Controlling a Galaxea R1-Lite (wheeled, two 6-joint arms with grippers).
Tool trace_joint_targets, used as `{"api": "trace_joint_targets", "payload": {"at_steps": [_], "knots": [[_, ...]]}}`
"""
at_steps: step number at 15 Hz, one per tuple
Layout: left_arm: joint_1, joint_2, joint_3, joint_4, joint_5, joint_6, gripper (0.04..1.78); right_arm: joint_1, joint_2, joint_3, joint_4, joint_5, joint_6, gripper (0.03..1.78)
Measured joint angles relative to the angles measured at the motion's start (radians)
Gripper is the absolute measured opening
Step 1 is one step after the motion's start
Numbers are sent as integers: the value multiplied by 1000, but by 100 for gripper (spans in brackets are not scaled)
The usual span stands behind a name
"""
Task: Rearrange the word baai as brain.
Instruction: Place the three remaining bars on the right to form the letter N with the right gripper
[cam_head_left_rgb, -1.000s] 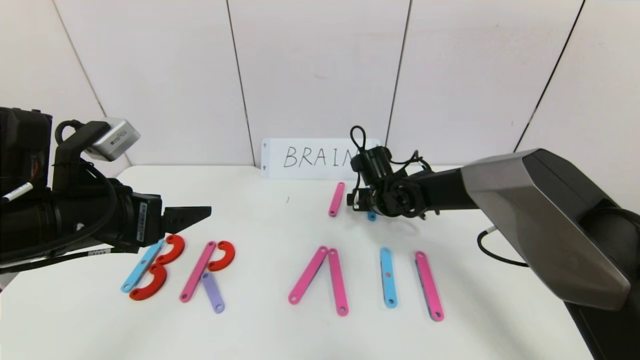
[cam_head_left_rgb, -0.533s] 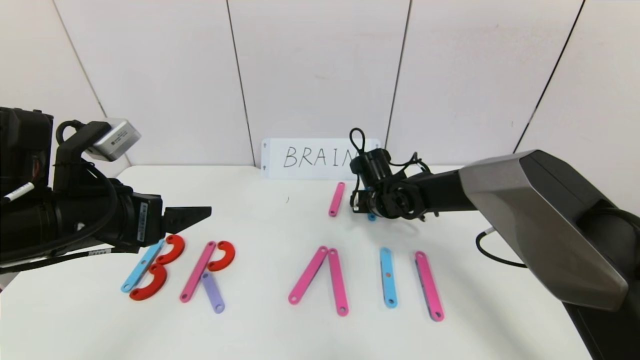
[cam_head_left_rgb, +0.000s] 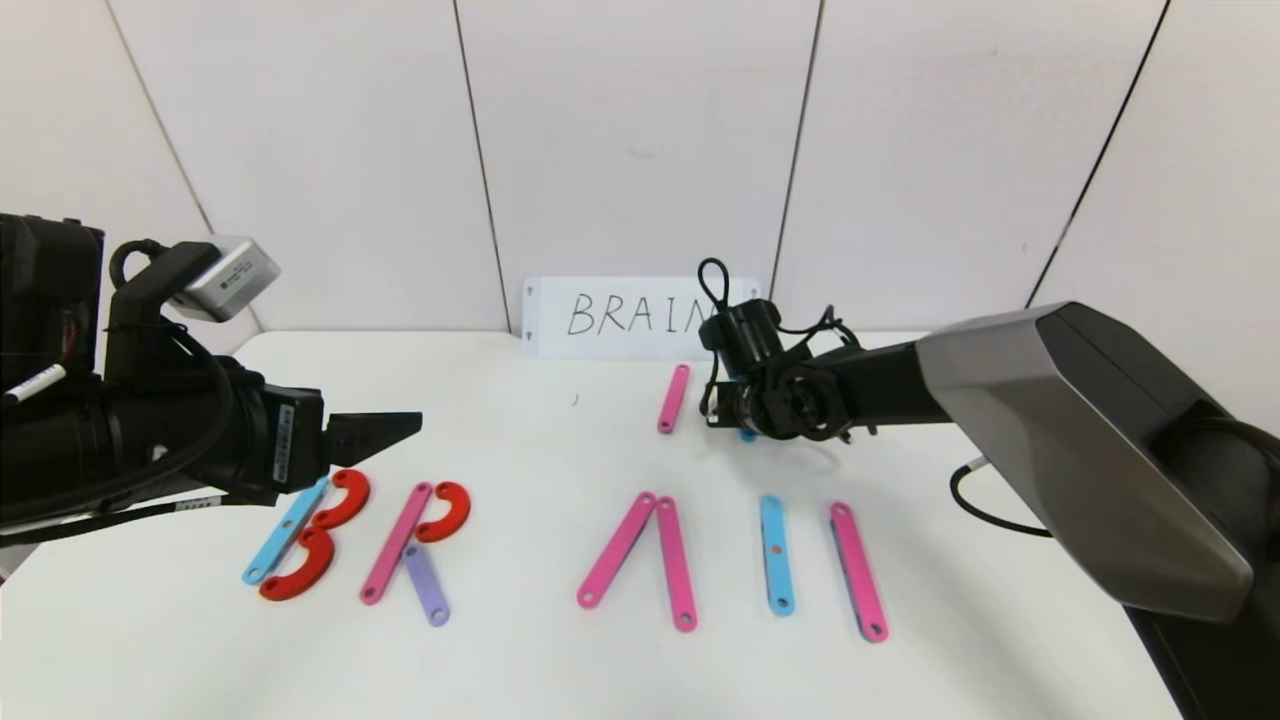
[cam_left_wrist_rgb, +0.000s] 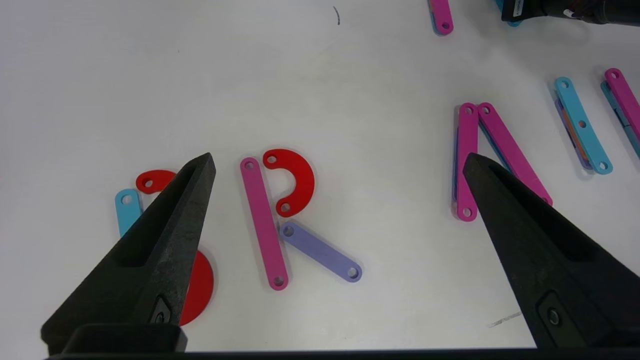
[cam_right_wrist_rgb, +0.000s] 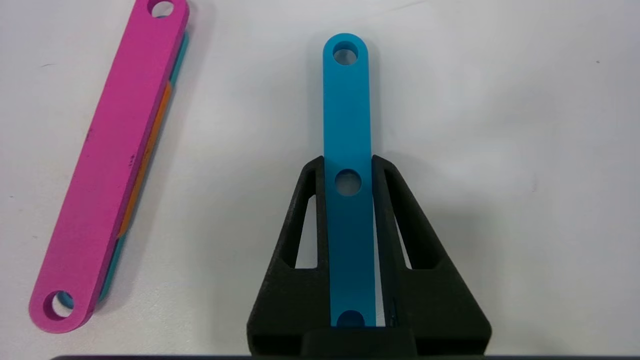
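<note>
Letters of the word (cam_head_left_rgb: 560, 550) lie in a row along the worktop's (cam_head_left_rgb: 560, 670) near edge: B, R, a two-strip A, then a blue and a pink strip. Toward the far edge, by the white card (cam_head_left_rgb: 640, 316), I have the right gripper (cam_right_wrist_rgb: 348, 167) down on a loose blue strip (cam_right_wrist_rgb: 346, 110), fingers (cam_right_wrist_rgb: 310, 210) clenched on its long sides. A spare pink strip (cam_right_wrist_rgb: 107, 170) lies just beside. My left gripper (cam_left_wrist_rgb: 340, 165) hovers over the B and R, fingers spread wide.
</note>
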Motion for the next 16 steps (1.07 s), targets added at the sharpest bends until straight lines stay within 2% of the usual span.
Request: {"api": "trace_joint_targets", "payload": {"at_steps": [3,5,10,13,16], "knots": [[0,0,0,0,0,0,173,-13,-8,-1,11,-7,-4,27],[0,0,0,-1,0,0,173,-21,-39,0,60,-10,-8,27],[0,1,-1,-1,-1,-1,173,-41,-261,35,207,-14,-42,27],[2,6,-1,-1,-1,0,173,-32,-495,168,338,-14,-73,27],[4,8,-3,-1,0,0,173,3,-740,480,400,-11,-83,27]]}}
